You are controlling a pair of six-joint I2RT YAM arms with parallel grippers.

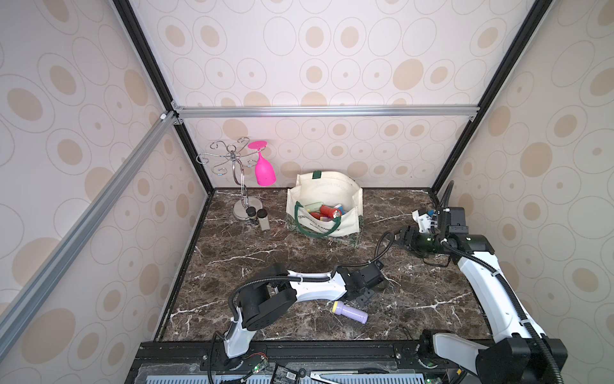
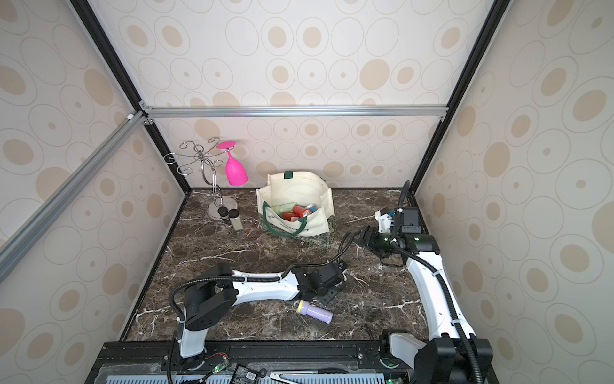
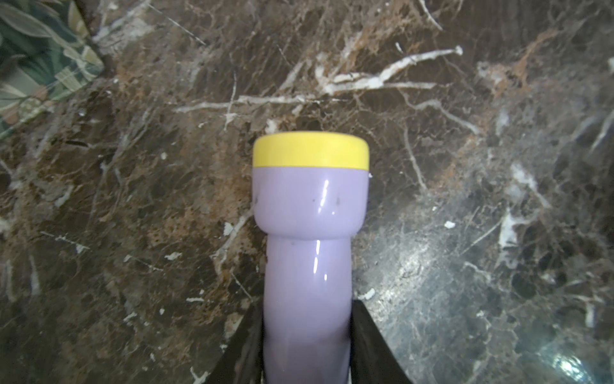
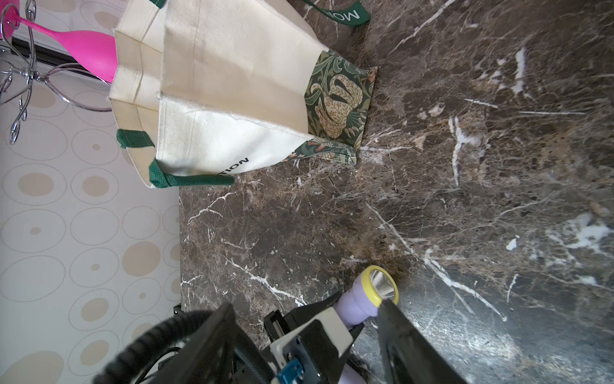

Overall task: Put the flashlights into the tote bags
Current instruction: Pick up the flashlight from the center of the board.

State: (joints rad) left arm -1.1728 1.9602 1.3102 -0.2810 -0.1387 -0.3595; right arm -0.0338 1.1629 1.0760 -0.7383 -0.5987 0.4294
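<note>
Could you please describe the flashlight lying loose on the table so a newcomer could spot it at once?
Find the dark brown marble tabletop and look toward its front edge, beside the left hand. There a lilac plastic flashlight with a yellow-ringed head lies on its side. Unlike the second lilac flashlight clamped in that hand, it lies free.

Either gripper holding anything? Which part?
Left gripper is shut on a lilac flashlight, gripped on its narrow barrel, behind the head. Right gripper holds nothing.

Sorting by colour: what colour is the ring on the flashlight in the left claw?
Yellow ring, on a lilac flashlight; clearest in the left wrist view.
</note>
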